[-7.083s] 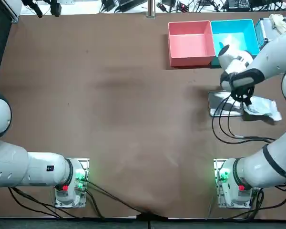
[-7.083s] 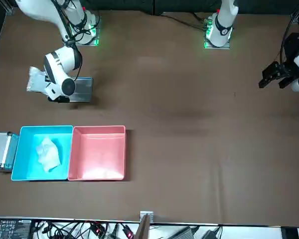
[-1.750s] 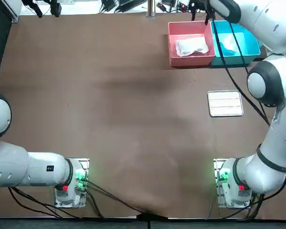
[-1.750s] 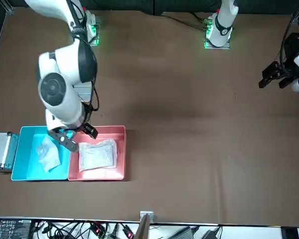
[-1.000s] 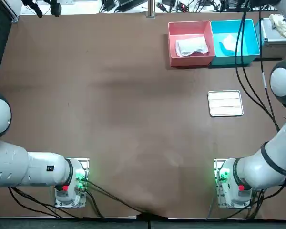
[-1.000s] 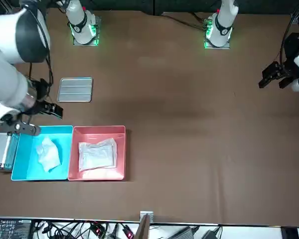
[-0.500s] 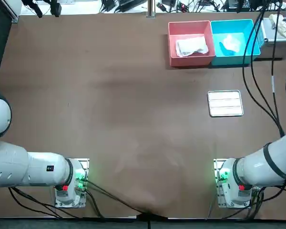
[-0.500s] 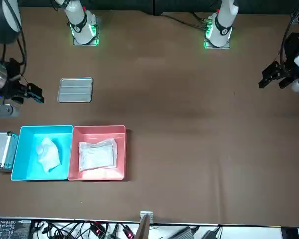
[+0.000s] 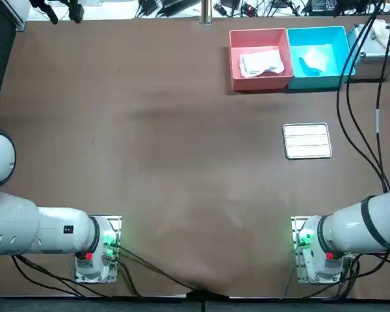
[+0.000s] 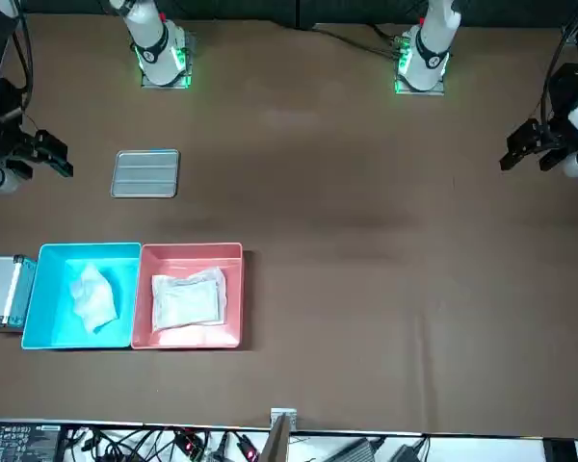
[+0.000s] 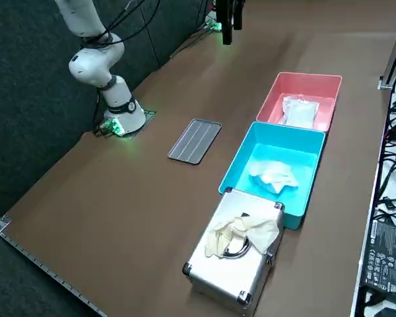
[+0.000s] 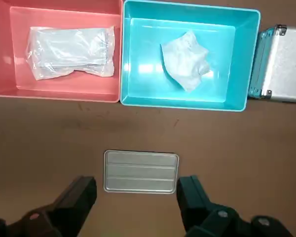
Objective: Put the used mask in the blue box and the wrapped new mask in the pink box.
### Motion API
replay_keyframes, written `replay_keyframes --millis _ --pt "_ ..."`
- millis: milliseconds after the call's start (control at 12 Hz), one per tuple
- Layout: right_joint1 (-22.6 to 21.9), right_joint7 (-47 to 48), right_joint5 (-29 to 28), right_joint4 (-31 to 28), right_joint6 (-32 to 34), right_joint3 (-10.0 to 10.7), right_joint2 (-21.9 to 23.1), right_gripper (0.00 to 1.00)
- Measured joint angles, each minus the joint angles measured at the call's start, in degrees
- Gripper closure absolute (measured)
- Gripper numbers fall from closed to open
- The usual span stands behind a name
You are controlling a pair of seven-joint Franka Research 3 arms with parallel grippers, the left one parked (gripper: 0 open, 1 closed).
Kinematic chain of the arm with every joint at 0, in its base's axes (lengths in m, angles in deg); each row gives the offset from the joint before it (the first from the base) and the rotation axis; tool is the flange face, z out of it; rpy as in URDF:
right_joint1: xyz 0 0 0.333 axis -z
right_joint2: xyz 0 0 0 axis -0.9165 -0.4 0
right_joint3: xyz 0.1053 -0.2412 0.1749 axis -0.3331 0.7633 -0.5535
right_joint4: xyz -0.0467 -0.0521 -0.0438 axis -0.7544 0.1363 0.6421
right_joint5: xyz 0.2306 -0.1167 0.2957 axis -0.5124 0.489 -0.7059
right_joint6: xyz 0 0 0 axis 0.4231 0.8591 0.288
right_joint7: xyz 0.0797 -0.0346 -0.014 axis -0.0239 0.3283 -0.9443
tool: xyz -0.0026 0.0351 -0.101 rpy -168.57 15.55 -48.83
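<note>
The crumpled white used mask (image 9: 315, 58) (image 10: 94, 295) (image 11: 274, 175) (image 12: 185, 60) lies inside the blue box (image 9: 318, 82) (image 10: 87, 249) (image 11: 287, 129) (image 12: 187, 104). Beside it, the wrapped new mask (image 9: 261, 62) (image 10: 187, 298) (image 11: 298, 110) (image 12: 71, 52) lies flat in the pink box (image 9: 260, 84) (image 10: 191, 249) (image 11: 308, 78) (image 12: 64, 94). My right gripper (image 12: 135, 197) hangs high over the silver plate, well back from both boxes. It is open, with nothing between its fingers (image 12: 81, 195).
A ribbed silver plate (image 9: 307, 141) (image 10: 146, 173) (image 11: 195, 140) (image 12: 141, 171) lies on the brown table in front of the boxes. A metal case (image 10: 0, 294) (image 11: 234, 264) (image 12: 281, 64) with a pale cloth on top adjoins the blue box. Cables hang from the right arm.
The wrapped mask went from beside the plate into the pink box and was let go. Since then my right gripper has pulled up and back from the boxes, empty.
</note>
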Motion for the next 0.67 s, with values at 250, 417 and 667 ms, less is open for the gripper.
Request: replay_keyframes --millis 250,417,667 --pt "0.8 0.0 -0.1 -3.2 -0.1 0.0 3.0 0.0" --pt "1.3 1.0 -0.2 -5.9 -0.2 0.0 5.5 0.0" --pt "1.4 2.5 -0.3 -9.1 -0.3 0.0 8.8 0.0"
